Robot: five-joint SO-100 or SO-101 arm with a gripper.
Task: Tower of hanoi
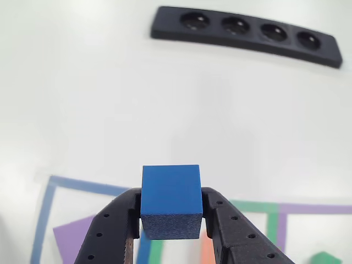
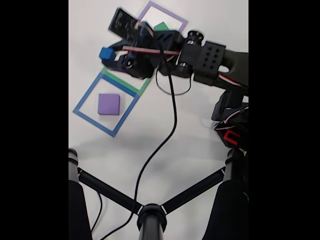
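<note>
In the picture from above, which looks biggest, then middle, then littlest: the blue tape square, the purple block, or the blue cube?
As they look in the fixed view, largest to smallest:
1. The blue tape square outline on the table
2. The flat purple foam block lying inside it
3. The small blue foam cube, held in the black gripper; it sits nearer the camera and looks smallest anyway.

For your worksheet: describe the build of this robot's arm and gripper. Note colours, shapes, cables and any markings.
The gripper is matte black plastic with two broad, angled fingers dotted with rows of small round holes. In the fixed view the arm is black too, with a perforated block, a ribbed round knob and red-and-white wires along it. A thin black cable loops down from it. A red outlined marking sits lower on the arm.
</note>
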